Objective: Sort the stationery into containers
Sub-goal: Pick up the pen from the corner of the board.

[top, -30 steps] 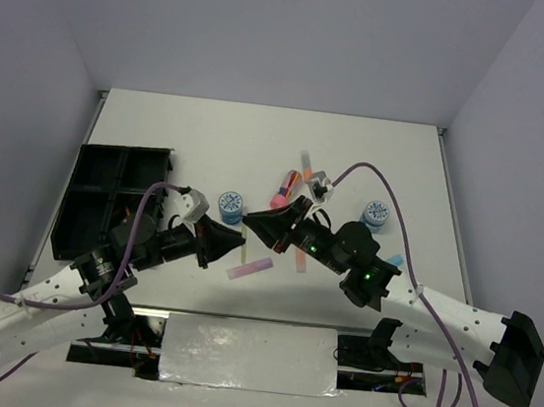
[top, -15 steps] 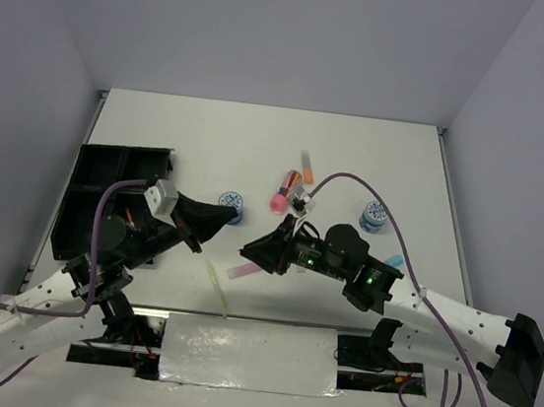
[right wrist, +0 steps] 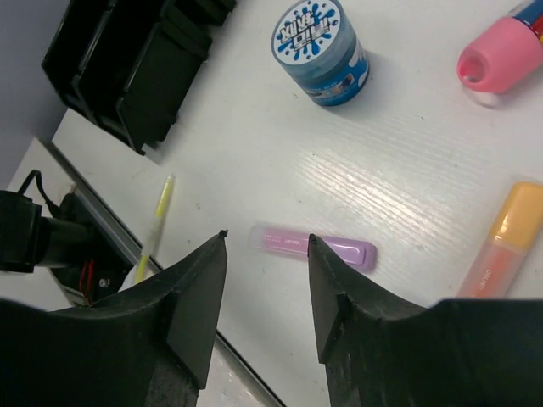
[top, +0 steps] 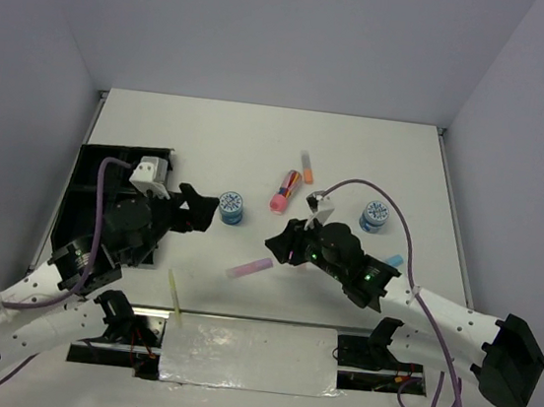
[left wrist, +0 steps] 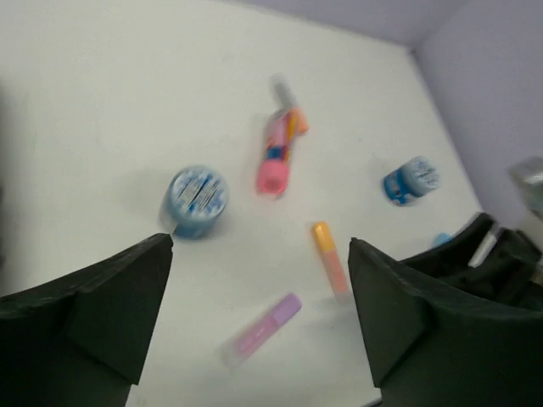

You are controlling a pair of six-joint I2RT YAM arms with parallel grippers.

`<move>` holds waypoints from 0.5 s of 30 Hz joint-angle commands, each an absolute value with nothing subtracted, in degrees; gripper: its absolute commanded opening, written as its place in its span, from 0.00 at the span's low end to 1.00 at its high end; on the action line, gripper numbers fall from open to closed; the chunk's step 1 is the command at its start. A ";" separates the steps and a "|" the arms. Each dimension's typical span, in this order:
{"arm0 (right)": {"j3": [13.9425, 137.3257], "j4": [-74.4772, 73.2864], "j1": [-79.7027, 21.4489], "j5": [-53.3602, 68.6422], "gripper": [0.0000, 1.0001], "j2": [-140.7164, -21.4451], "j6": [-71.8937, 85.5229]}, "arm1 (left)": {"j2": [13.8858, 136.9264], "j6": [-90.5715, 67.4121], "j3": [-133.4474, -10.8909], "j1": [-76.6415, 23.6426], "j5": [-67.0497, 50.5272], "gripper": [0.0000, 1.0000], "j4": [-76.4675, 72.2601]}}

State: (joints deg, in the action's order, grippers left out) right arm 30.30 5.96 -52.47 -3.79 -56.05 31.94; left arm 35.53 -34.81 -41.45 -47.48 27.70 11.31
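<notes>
A lilac stick point(top: 249, 268) lies on the white table between my arms. My right gripper point(right wrist: 267, 236) hovers over it, open and empty, the lilac stick point(right wrist: 318, 246) just past its fingertips. My left gripper point(left wrist: 260, 246) is wide open and empty, near the black organiser tray point(top: 104, 193). A yellow pen point(top: 174, 296) lies at the table's near edge, also the yellow pen point(right wrist: 155, 225). One blue-white tub point(top: 231, 207) stands beside the left gripper point(top: 196, 214), another tub point(top: 376, 216) at the right. The pink-orange highlighter point(top: 282, 190) and an orange stick point(left wrist: 329, 256) lie mid-table.
A thin pen point(top: 307, 161) lies behind the highlighter. A light-blue stick point(top: 394, 261) shows past the right arm. The tray's walls point(right wrist: 127, 59) stand at the left. The table's near edge drops to a metal rail point(top: 252, 322). Grey walls close in on three sides.
The two grippers have parted from their meeting at mid-table. My left gripper swung back toward the tray and opened; the yellow pen dropped to the near edge. My right gripper opened wider.
</notes>
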 commanded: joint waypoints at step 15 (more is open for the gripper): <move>26.64 4.92 -52.29 -4.04 0.54 -50.81 31.29 | 49.66 -94.74 -40.71 -48.43 35.78 0.99 68.38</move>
State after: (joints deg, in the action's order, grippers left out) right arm 27.83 4.62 -52.47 -4.03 -53.17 31.86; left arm 49.76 -85.80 -42.61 -47.68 35.73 62.30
